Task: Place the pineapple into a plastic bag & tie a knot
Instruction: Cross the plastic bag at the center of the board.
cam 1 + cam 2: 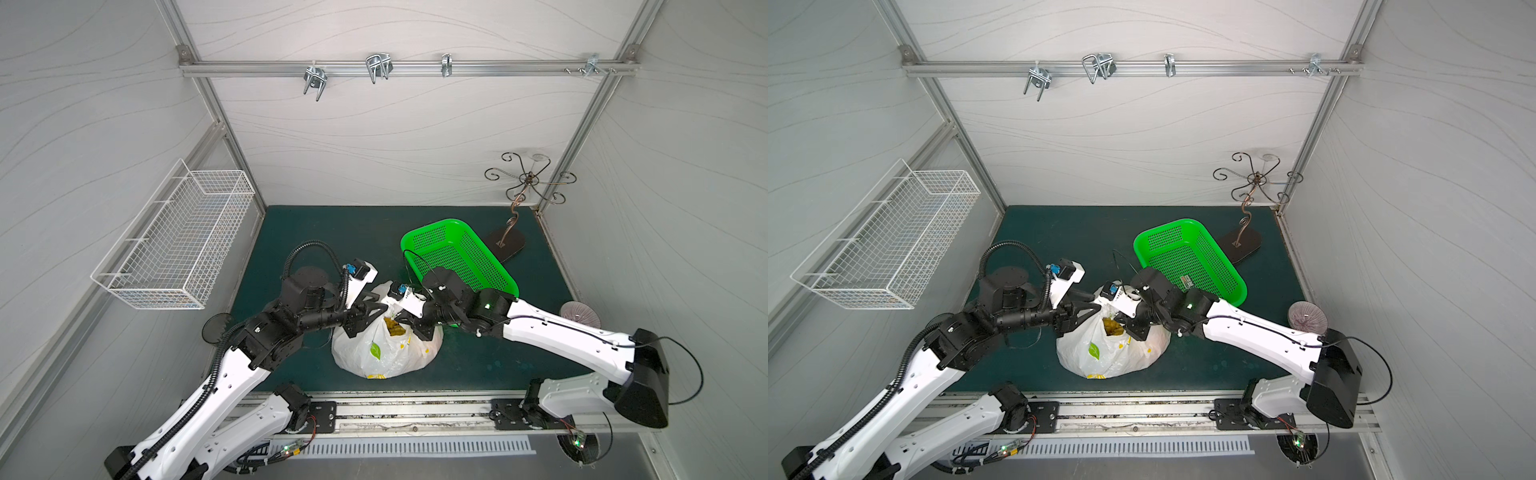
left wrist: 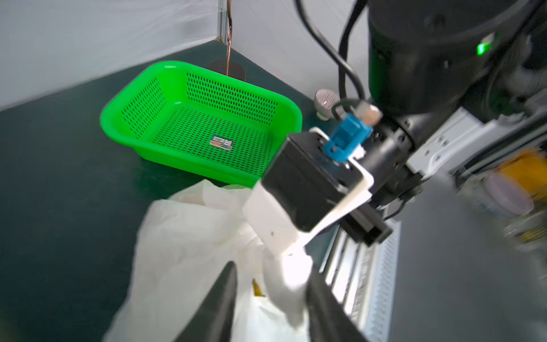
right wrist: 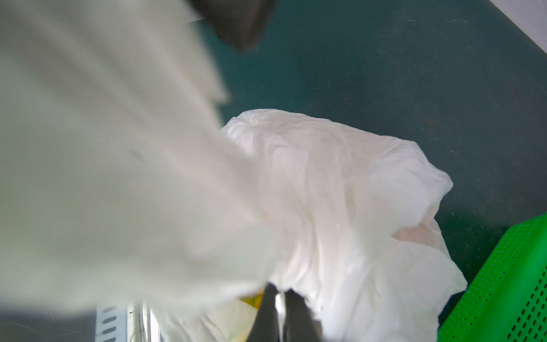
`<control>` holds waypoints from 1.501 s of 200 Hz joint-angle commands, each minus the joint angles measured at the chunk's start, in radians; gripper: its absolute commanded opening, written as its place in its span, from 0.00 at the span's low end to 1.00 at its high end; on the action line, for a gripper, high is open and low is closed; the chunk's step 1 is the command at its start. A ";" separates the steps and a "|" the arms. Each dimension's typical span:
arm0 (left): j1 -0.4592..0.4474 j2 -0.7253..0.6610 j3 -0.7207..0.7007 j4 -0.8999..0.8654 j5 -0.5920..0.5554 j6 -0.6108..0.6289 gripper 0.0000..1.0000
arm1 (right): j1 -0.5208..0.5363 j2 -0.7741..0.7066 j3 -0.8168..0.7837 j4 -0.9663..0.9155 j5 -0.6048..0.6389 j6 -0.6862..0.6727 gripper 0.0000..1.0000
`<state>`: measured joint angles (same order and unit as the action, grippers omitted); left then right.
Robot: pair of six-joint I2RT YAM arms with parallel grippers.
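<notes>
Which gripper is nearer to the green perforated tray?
Right. The right gripper, shut on the plastic bag, is on the bag's side toward the green tray; the open left gripper is on the opposite side, farther away.

Two top views high overhead facing down, wrist cameras close, all sharing plastic bag [image 1: 361, 347]

No word, brand or number can be read anywhere. A small sticker [image 2: 220, 144] lies on the perforated floor of the green tray [image 2: 177, 63]. It shows a barcode-like strip with red and blue bands, and its print is too small to make out. The plastic bag [image 1: 361, 349] carries a green leaf print [image 1: 375, 351] and yellow shapes, with no lettering that can be told.
</notes>
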<state>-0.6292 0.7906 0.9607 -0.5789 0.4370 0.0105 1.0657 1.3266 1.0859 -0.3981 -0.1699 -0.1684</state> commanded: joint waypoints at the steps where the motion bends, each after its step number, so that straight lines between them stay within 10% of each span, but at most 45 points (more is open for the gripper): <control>1: -0.003 -0.038 0.053 -0.099 0.004 0.111 0.58 | 0.007 -0.006 -0.012 0.024 -0.030 0.036 0.00; 76: 0.003 0.012 0.014 -0.085 0.106 0.249 0.99 | 0.007 -0.026 -0.038 0.060 -0.081 0.049 0.00; 165: 0.003 0.071 -0.057 -0.006 0.047 0.369 0.99 | 0.006 -0.046 -0.055 0.069 -0.101 0.054 0.00; 300: 0.005 0.137 -0.086 0.001 0.065 0.388 0.38 | 0.006 -0.048 -0.052 0.074 -0.115 0.054 0.00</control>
<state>-0.6243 0.9092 0.8837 -0.5846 0.5060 0.3676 1.0653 1.3052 1.0328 -0.3485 -0.2642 -0.1013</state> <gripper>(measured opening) 0.428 0.048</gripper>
